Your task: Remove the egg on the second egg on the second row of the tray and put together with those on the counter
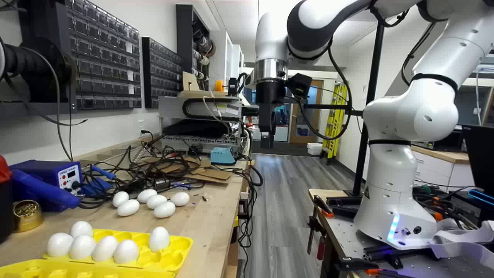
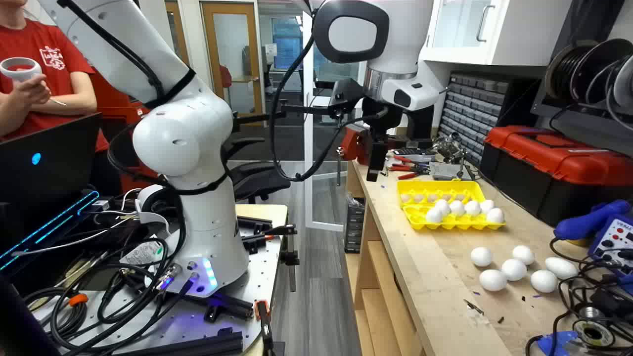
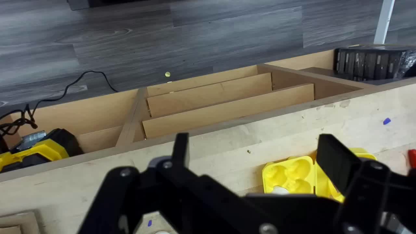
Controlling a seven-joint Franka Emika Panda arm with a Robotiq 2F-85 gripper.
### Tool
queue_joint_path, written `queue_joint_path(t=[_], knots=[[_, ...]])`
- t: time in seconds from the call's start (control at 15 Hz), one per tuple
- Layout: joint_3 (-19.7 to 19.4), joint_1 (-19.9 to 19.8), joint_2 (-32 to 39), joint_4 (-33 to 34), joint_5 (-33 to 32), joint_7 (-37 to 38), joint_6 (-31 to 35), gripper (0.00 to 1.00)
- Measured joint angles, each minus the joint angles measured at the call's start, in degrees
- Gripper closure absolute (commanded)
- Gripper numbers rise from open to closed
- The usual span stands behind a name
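A yellow egg tray (image 1: 175, 251) lies open on the counter, also in an exterior view (image 2: 413, 222) and in the wrist view (image 3: 305, 162). Several white eggs (image 1: 105, 249) stand in a row in it. One egg (image 1: 159, 239) stands apart in the other row, with bare cups beside it. A white egg (image 3: 280, 190) is partly hidden in the tray in the wrist view. Several loose white eggs (image 2: 513, 269) lie grouped on the counter beside the tray. My gripper (image 3: 253, 139) is open and empty, well above the counter near its edge, apart from tray and eggs.
Tangled cables (image 1: 162, 166) and a blue soldering station (image 1: 65, 177) border the loose eggs. A red-topped toolbox (image 2: 559, 168) stands behind the tray. Pliers and a red vise (image 2: 353, 146) are at the counter's far end. A floor gap (image 1: 278, 216) separates counter and robot table.
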Motion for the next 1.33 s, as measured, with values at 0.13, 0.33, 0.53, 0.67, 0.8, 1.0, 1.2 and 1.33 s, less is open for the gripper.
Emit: queue_joint_path(t=[0.13,0.33,0.53,0.67,0.8,1.0,1.2,1.33], knots=[[0.02,0.00,0.00,0.02,0.00,0.00,0.00,0.00],[0.11,0.00,0.10,0.02,0.00,-0.02,0.00,0.00],[0.22,0.00,0.19,0.02,0.00,-0.07,0.00,0.00],[0.55,-0.01,0.19,0.02,-0.14,-0.06,0.31,0.00],[1.67,-0.14,0.19,-0.01,-1.07,0.45,2.05,0.00],[4.10,-0.22,0.45,-0.06,-2.62,1.98,5.42,0.00],[6.64,-0.20,1.93,-0.05,-4.12,3.91,9.04,0.00],[8.37,-0.19,3.55,0.05,-5.53,5.17,11.87,0.00]])
